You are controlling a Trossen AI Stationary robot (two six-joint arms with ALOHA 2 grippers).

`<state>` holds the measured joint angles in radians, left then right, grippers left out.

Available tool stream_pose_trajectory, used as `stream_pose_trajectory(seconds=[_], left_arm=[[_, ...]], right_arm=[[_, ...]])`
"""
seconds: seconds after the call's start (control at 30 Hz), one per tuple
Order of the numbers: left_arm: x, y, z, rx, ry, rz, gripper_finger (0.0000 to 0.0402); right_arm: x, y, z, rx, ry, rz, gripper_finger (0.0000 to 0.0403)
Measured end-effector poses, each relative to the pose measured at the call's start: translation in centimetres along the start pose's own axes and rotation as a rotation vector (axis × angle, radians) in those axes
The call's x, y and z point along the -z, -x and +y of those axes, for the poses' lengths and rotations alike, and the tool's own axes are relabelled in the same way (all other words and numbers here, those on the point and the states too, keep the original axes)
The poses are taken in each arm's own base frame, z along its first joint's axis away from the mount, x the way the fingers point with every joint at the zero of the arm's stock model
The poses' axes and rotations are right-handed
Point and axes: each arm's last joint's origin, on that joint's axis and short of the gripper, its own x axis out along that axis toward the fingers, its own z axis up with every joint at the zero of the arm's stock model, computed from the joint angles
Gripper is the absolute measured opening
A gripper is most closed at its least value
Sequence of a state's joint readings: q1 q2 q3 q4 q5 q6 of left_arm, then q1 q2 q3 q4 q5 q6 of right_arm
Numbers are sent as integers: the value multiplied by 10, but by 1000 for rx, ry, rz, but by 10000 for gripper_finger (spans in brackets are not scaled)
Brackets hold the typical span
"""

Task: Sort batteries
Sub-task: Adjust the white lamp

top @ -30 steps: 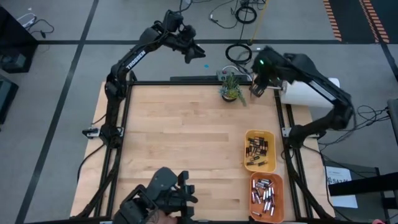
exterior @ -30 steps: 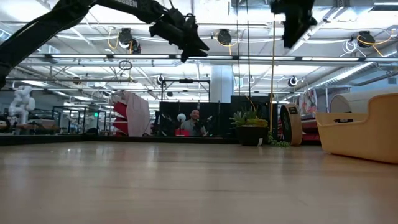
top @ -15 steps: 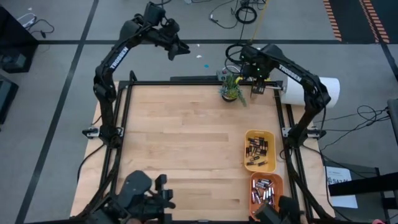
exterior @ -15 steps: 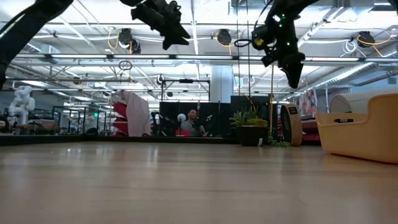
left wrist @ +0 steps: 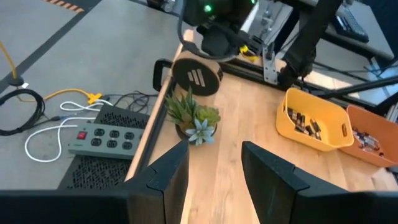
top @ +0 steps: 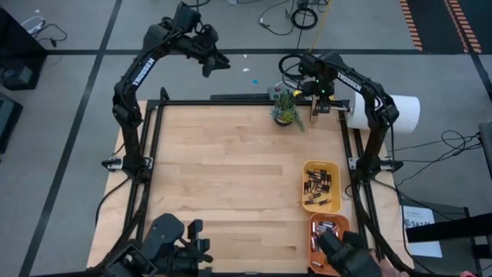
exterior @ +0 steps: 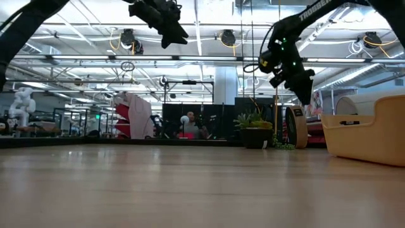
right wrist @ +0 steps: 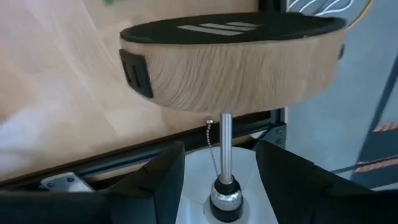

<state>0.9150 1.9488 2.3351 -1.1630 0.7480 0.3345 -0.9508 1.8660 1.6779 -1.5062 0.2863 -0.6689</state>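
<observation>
The batteries [top: 320, 187] are lying at six o'clock from the nearer right pincer [top: 316, 108], which is gaping empty; the left pincer [top: 217, 64] is hanging parted, empty.

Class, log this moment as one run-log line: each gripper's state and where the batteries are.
left gripper: open, empty, raised past table's far edge | right gripper: open, empty, far right corner | batteries: in yellow tray and orange tray
</observation>
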Motion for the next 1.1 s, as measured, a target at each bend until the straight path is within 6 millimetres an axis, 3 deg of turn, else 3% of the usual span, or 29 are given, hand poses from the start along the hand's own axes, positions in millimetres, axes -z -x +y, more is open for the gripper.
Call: stream_pose_trajectory(seconds=[0.33,0.57,0.97,1.1], left_arm=[[4,-1,-1,10,2,29,157],[5,-1,-1,16,-13,41,157],[6,-1,-1,22,-22,42,157],[6,-1,-1,24,-21,41,157]], right_arm=[[-11,-43,-24,-83,-89,85,192],[-15,-56,-30,-114,-80,102,192],[-31,-67,-33,-173,-9,-37,192],[-31,-68,-34,-186,-5,-52,173]])
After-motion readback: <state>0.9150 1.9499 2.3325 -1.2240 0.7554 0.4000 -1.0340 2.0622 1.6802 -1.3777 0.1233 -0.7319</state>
